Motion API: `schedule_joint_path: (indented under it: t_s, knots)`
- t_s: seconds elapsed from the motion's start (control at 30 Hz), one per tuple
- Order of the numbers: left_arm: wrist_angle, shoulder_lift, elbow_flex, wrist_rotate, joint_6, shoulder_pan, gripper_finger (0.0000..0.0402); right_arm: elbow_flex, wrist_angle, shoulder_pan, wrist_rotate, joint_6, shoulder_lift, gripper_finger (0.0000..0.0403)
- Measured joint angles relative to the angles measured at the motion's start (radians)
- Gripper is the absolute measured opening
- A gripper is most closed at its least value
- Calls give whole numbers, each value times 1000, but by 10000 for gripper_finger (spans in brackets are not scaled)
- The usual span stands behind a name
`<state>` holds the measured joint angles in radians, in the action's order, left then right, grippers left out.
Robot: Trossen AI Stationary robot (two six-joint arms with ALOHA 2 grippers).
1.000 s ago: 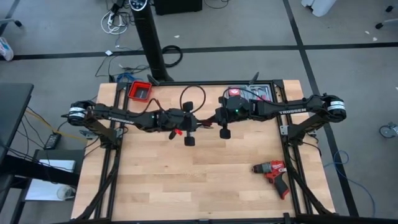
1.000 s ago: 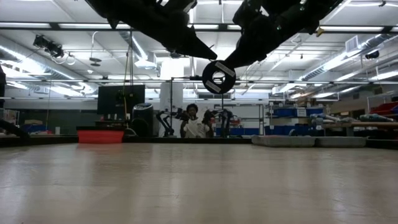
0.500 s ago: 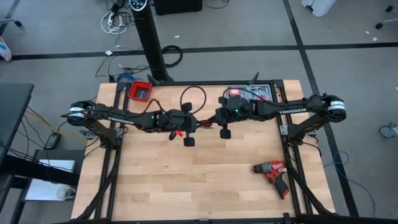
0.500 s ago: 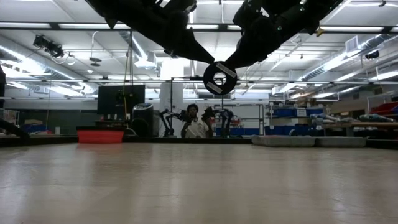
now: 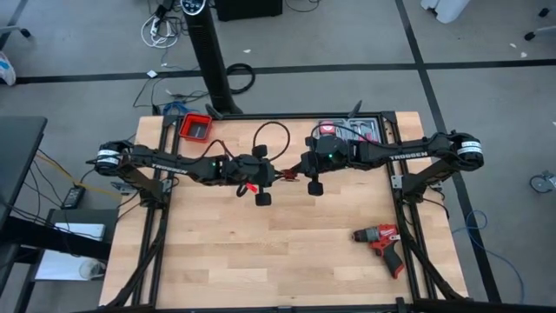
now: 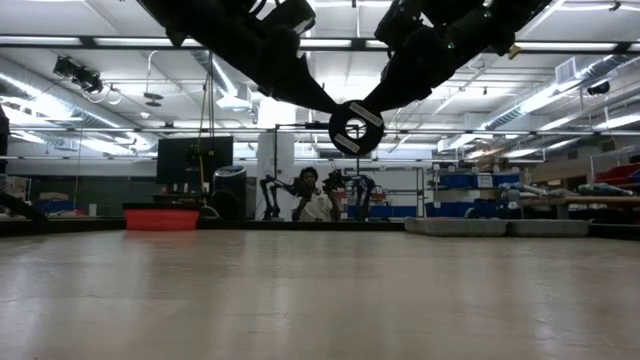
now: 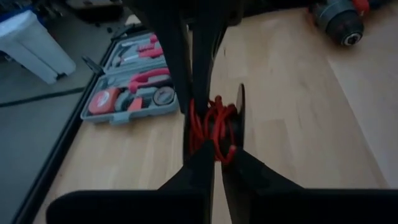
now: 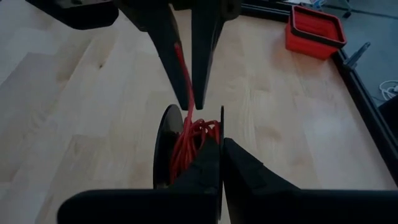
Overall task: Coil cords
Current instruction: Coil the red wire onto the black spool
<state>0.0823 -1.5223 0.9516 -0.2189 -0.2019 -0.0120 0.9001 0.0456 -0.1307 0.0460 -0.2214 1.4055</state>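
High view shows my two arms meeting nose to nose above the middle of the table (image 5: 217, 261), with the cords (image 5: 280, 173) held in the air between them. My left gripper (image 5: 271, 175) has its fingers pressed together on the red wire, and my right gripper on the rim of the black spool it is wound on. In the left wrist view the bundle (image 7: 214, 130) sits just past my own fingertips, the wire pinched by my narrow fingers and the spool held by the other arm's fingers coming in from across. In the right wrist view that arm's fingers grip the spool's rim beside the red strands.

I judge that I am midway through the winding: part of the wire is already gathered into a small red tangle, while a red stretch still runs from the spool to my left gripper. The next move calls for the right gripper to keep the spool held while the left lays the red wire around the gathered turns without pulling them apart.

The wire is very thin, limp and glossy red, bunched in uneven curls rather than neat rings. The tabletop is pale butcher-block wood with visible grain. A red-and-black drill (image 5: 382, 242) lies well apart, near the right corner, a shallow red bin (image 5: 195, 127) sits at the far left, and a grey case of tools (image 7: 134, 93) rests at the far edge.
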Motion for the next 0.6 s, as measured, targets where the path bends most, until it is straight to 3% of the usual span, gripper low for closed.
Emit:
schedule_joint_path:
  t_s: [0.2, 0.4, 0.6]
  knots:
    - [-34, 0, 0, 1, 55, 2, 32, 0, 1, -2, -2, 1, 0, 1]
    - [-24, 0, 0, -3, 108, 11, 32, 0, 32, -2, -74, 0, 0, 1]
    - [32, -1, 0, -90, 133, 20, 32, 0, 24, -2, -122, -8, 0, 1]
